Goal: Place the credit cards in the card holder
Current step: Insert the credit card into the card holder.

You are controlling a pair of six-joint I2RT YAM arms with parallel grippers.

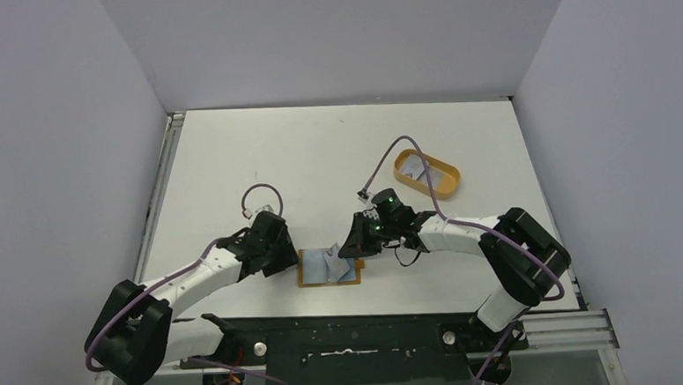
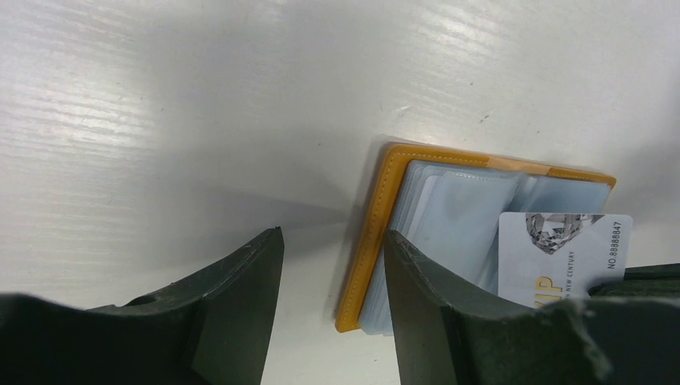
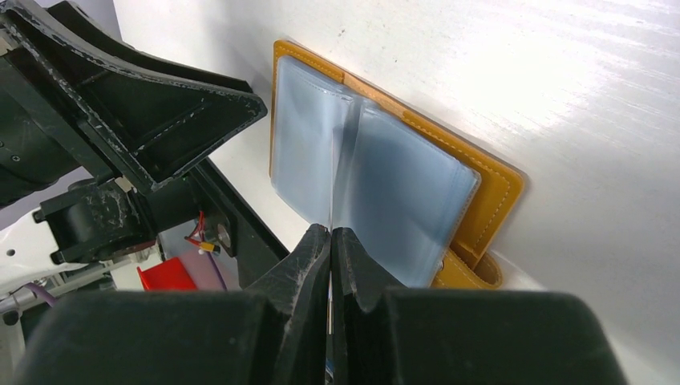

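Holder open flat, card pinched above it
The tan holder (image 1: 329, 267), blue-grey sleeves up, lay by the near edge of the table (image 1: 318, 158), between both arms. The right gripper (image 3: 330, 241), reaching left, pinched a white card (image 2: 561, 253) upright over the sleeves. The left gripper (image 2: 334, 245) stood spread over the holder's left edge.
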